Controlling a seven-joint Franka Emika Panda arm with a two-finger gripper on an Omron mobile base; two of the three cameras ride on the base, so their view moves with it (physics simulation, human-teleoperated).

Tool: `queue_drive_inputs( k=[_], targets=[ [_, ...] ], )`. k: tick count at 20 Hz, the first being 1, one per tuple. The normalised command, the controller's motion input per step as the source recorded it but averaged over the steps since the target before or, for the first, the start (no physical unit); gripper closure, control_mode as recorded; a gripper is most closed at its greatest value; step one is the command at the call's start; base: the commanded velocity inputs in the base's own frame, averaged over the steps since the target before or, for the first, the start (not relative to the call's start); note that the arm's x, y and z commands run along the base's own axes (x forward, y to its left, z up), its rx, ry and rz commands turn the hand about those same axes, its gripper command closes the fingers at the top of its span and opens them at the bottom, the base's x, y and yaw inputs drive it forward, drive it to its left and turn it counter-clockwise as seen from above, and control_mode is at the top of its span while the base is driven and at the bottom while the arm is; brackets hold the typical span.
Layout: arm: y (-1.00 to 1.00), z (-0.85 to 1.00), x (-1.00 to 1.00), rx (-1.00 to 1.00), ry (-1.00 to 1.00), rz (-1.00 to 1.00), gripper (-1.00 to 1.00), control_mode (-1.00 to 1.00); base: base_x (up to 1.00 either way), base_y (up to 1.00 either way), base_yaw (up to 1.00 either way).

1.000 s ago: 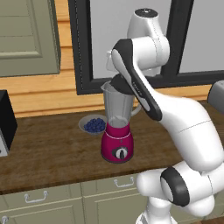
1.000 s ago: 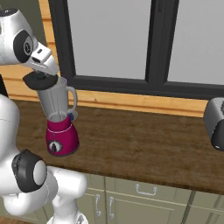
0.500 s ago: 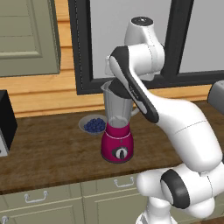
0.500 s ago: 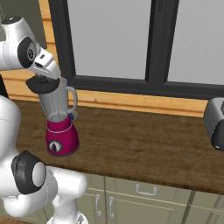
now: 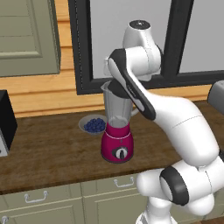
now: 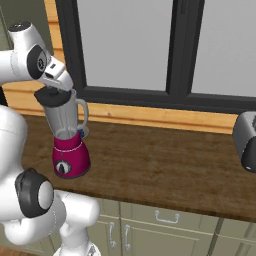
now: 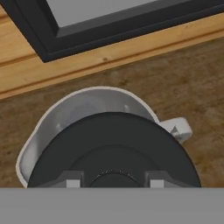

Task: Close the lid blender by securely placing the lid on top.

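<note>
The blender point(image 5: 117, 148) stands on the wooden counter, magenta base with a round dial, clear grey jar point(image 6: 63, 119) with its handle point(image 7: 179, 129) to the side. My gripper point(image 6: 54, 89) is shut on the lid point(image 6: 51, 96), a flat black disc held right at the jar's top. In the hand view the lid point(image 7: 113, 146) covers most of the jar's opening, and the far arc of the rim point(image 7: 83, 97) still shows beyond it. The fingertips point(image 7: 72, 181) clasp the disc's raised middle. My own arm hides the gripper in the left base view.
A small bowl of blueberries point(image 5: 93, 125) sits just behind and left of the blender. A black appliance point(image 5: 5, 122) stands at the counter's left end, a grey toaster point(image 6: 246, 141) at the right. The dark window frame point(image 6: 150, 95) runs along the wall behind.
The gripper has carried the lid slightly down and across toward the middle of the jar's opening. The blender and bowl have not moved.
</note>
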Motion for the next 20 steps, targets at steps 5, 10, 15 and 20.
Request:
queue_drive_inputs(
  k=[5, 10, 15, 20],
  targets=[
    [0.00, 0.00, 0.23, 0.00, 0.00, 0.00, 1.00, -1.00, 0.00, 0.00, 0.00],
    [0.01, 0.00, 0.19, 0.00, 0.00, 0.00, 1.00, -1.00, 0.00, 0.00, 0.00],
    [0.02, 0.00, 0.12, 0.00, -0.04, 0.00, 1.00, -1.00, 0.00, 0.00, 0.00],
    [0.00, -0.01, 0.13, 0.00, -0.03, 0.00, 1.00, -1.00, 0.00, 0.00, 0.00]
  ],
)
